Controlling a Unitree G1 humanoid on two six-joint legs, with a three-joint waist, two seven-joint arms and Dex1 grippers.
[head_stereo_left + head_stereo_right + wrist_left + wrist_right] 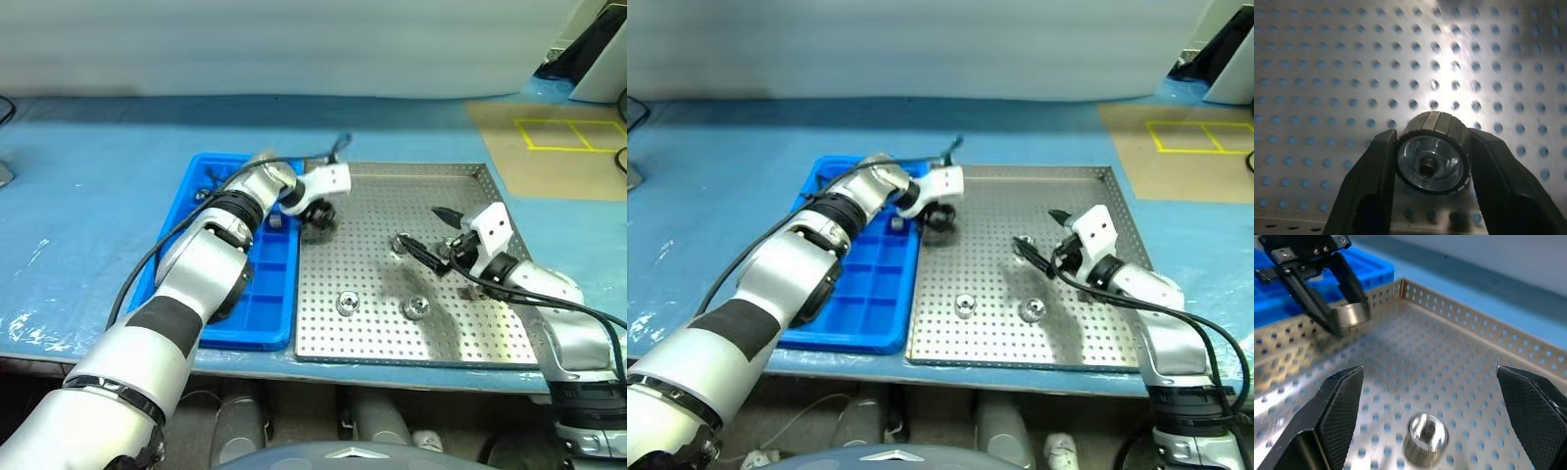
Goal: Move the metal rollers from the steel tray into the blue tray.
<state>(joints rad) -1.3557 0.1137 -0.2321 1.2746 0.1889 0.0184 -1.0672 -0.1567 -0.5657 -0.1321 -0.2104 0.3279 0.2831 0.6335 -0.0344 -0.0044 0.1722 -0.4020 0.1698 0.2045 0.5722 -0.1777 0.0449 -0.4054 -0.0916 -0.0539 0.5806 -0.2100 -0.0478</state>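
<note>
A blue-covered tabletop (98, 176) is seen carrying the two trays side by side and touching. The steel tray (460, 333), the larger of the two, is laid on the robot's right, its perforated floor and low rim plainly shown; the blue tray (279, 333) is set against its left edge. In the blue tray's compartments at least one small grey piece (275, 221) can be made out, though whether it is a roller cannot be told; much of that tray is hidden by the left arm.

The left gripper (1431, 161) is held over the steel tray's far left part, near the blue tray, and its fingers are clamped on one of the metal rollers, a short ribbed roller (1432, 152) gripped by its sides, its bored end face turned toward the wrist camera. The right gripper (1432, 382) is held above the steel tray's right half with its fingers spread wide and nothing between them; a loose roller (1425, 438) lies on the floor just below.

Two more rollers (346, 303) (417, 307) are left near the tray's front. The task is judged to be under way: one roller is lifted but not yet delivered, and at least three remain.
</note>
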